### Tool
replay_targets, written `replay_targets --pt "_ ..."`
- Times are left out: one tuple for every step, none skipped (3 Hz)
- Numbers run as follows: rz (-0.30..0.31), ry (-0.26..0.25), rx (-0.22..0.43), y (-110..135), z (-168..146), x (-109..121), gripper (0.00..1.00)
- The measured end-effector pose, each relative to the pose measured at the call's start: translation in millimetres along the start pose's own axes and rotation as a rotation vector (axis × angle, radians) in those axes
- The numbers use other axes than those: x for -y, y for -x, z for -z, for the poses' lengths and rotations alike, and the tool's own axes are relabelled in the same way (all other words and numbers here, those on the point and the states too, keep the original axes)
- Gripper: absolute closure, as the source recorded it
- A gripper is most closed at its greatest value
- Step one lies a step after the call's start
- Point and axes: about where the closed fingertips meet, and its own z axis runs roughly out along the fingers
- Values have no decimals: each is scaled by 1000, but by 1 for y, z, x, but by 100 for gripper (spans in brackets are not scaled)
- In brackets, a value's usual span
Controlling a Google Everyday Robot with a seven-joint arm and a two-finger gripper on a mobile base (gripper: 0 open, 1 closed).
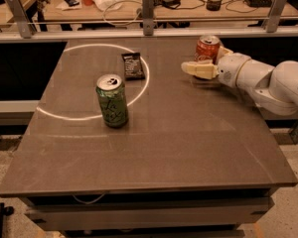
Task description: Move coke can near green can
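Held on my desk (188,143): coke can (207,48), upright near the far right corner, with my gripper (194,68) just in front of it, clamped or apart I cannot tell; green can (112,101), upright left of centre, well apart; black packet (132,66) toward the far edge.
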Motion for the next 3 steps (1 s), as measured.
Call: replay_targets --pt "7 12 9 3 -2 0 46" --pt "3 43 20 12 3 -8 69" --pt "-22 106 17 28 25 -37 92"
